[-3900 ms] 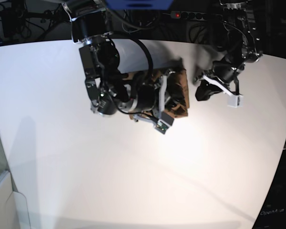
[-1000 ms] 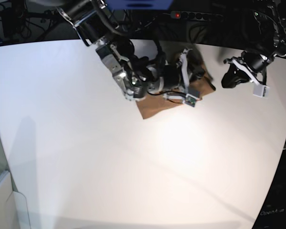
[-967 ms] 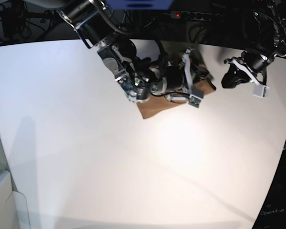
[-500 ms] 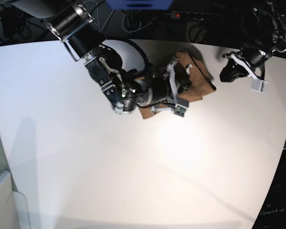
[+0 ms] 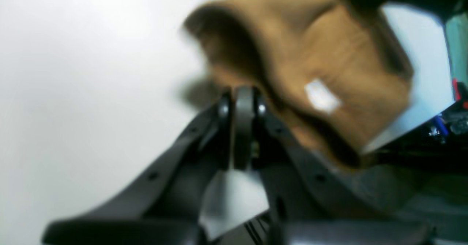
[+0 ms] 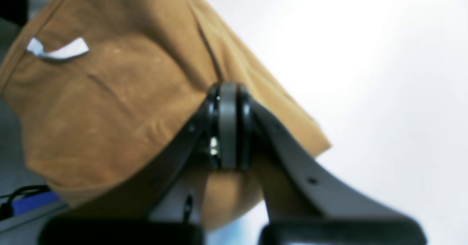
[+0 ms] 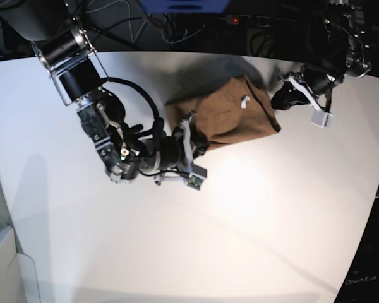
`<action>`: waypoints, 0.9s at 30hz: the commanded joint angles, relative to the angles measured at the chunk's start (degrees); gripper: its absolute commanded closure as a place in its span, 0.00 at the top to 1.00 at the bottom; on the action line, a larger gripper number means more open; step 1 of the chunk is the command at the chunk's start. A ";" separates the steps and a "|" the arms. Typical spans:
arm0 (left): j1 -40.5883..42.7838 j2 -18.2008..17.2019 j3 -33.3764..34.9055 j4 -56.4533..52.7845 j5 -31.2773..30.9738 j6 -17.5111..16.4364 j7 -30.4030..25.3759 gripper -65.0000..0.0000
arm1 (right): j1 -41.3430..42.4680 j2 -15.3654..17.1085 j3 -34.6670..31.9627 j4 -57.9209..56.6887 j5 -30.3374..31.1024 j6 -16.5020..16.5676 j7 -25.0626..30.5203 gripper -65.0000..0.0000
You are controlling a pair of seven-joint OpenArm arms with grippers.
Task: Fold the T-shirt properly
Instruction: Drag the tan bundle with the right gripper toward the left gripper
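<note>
Nearest the camera, bare white table (image 7: 240,240), brightly lit. Farther in, the right claw (image 7: 199,140) at the near-left edge of the folded tan T-shirt (image 7: 230,117), jaws pressed together; seen from its own wrist camera, the closed tips (image 6: 227,102) over the cloth (image 6: 109,102), empty as far as can be seen, though touching or just above cannot be told. Thick black arm (image 7: 82,69) sweeping back to the table's far-left corner, small green circuit board (image 7: 194,182) hanging at the wrist.

At mid-table, the shirt lying as a compact, roughly square bundle, one corner pointing right, a small white tag (image 7: 244,100) showing on its upper face; same tag (image 6: 58,50) near the neckline in the right wrist view, and blurred (image 5: 321,97) in the left wrist view.

Beyond and to the right, the left claw (image 7: 279,101) just off the shirt's right corner, jaws likewise closed on nothing (image 5: 243,98), the shirt (image 5: 329,62) lying ahead of the tips. At the far edge, dark cables and a power strip (image 7: 252,20) behind the table.
</note>
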 commanded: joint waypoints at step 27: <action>-15.25 3.79 11.05 -11.63 6.29 -0.41 -1.74 0.03 | 6.54 10.50 0.02 4.87 -2.86 0.38 2.58 0.01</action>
